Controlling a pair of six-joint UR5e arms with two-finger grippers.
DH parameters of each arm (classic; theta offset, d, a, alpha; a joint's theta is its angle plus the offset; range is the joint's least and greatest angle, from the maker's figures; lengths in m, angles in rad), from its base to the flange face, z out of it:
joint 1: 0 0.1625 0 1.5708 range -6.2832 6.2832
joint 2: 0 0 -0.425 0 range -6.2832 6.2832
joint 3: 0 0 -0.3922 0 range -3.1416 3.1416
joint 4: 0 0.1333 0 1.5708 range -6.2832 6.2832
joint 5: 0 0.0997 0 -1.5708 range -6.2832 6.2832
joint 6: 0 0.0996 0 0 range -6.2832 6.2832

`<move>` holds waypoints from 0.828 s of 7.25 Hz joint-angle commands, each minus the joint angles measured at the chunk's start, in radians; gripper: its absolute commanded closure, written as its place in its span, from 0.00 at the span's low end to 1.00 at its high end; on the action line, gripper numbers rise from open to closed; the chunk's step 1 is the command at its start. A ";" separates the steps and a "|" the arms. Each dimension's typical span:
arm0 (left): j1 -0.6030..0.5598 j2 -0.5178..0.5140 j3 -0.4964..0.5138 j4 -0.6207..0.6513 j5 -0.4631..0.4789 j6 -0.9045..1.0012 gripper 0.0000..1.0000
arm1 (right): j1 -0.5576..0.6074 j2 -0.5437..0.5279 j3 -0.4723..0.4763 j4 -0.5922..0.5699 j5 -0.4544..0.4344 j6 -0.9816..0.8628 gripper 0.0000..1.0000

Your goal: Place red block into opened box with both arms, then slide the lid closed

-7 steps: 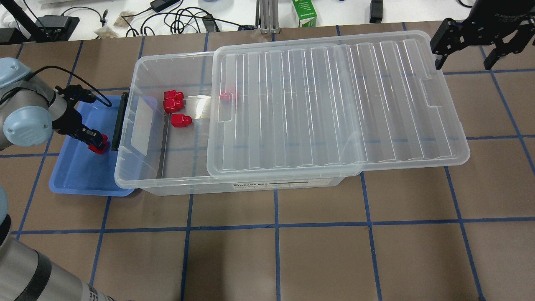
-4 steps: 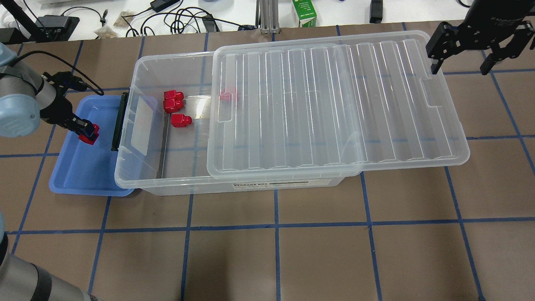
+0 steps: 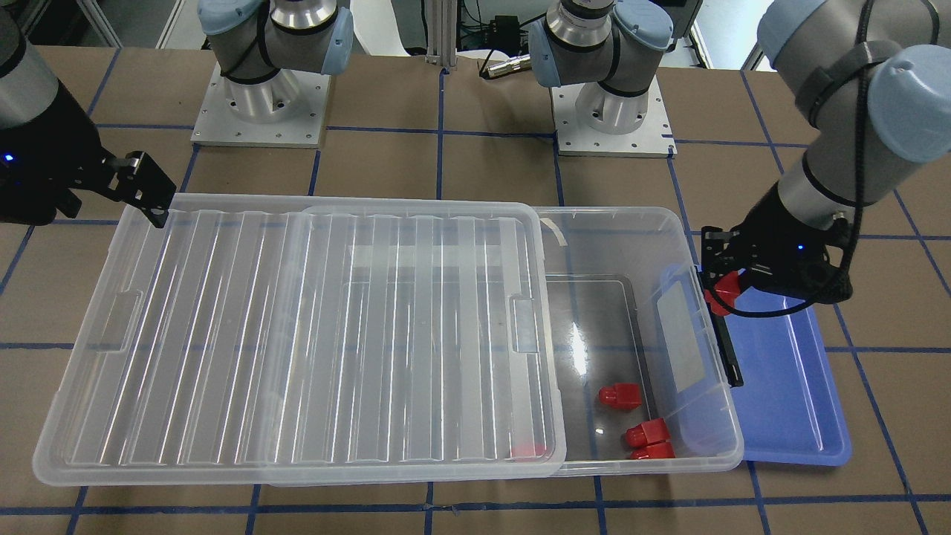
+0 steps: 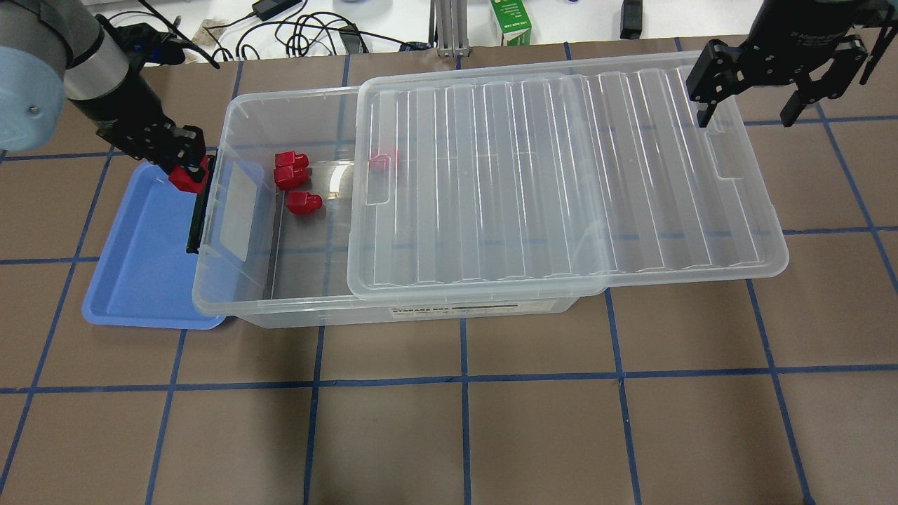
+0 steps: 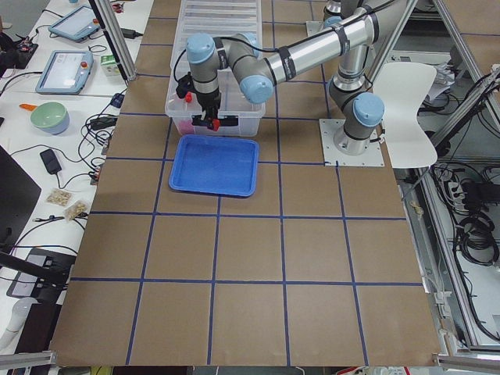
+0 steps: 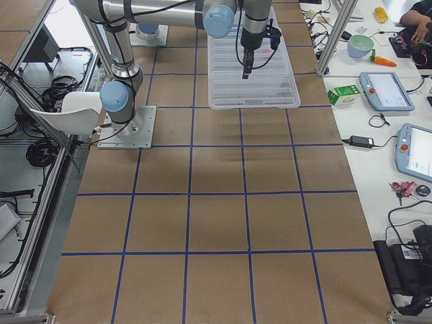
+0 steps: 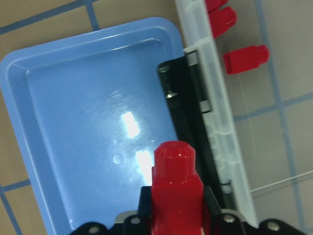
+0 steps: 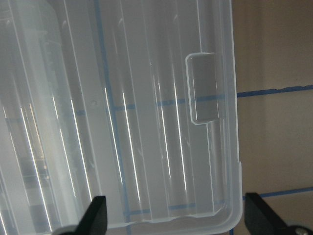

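- The left gripper (image 4: pixel 188 172) is pinching the red block (image 4: pixel 186 181) between its two fingers; the wrist view shows one black finger on each side of the block (image 7: pixel 177 181).
- The long axis of the block runs in line with the fingers. Its narrower stub points away from the gripper, out past the fingertips and downward.
- The block is outside the box (image 4: pixel 280 303), just beside the short side that carries the black bar (image 4: pixel 198 210). It hangs over the edge of the blue tray (image 4: pixel 140 266), which lies against this same side of the box.
- Inside the box, near the black-bar end, three other red blocks (image 4: pixel 291 175) lie on the floor, two of them close together. A fourth red block (image 4: pixel 382 161) shows dimly through the lid.
- The lid (image 4: pixel 561 175) rests on the box but is slid toward the end opposite the black bar, so it hangs over that end and the black-bar end stands uncovered. Its ridges run across the box, parallel to the short sides.
- The right gripper (image 4: pixel 746 116) has its fingers spread wide and holds nothing. It is at the overhanging short end of the lid, by the far corner.
- In the right wrist view the notch (image 8: pixel 203 88) of the lid lies higher in the picture than the two fingers (image 8: pixel 98 215). Whether a finger touches the lid, I cannot tell.
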 commanded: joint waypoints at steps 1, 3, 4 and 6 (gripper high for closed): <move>-0.108 -0.011 -0.027 0.008 -0.004 -0.204 1.00 | 0.066 -0.055 0.041 0.004 -0.010 0.040 0.00; -0.132 -0.023 -0.106 0.103 -0.027 -0.267 1.00 | 0.111 -0.120 0.067 0.028 0.007 0.086 0.00; -0.138 -0.025 -0.168 0.194 -0.029 -0.283 1.00 | 0.137 -0.117 0.083 0.033 0.010 0.094 0.00; -0.136 -0.027 -0.290 0.349 -0.029 -0.284 1.00 | 0.140 -0.125 0.084 0.042 0.009 0.082 0.00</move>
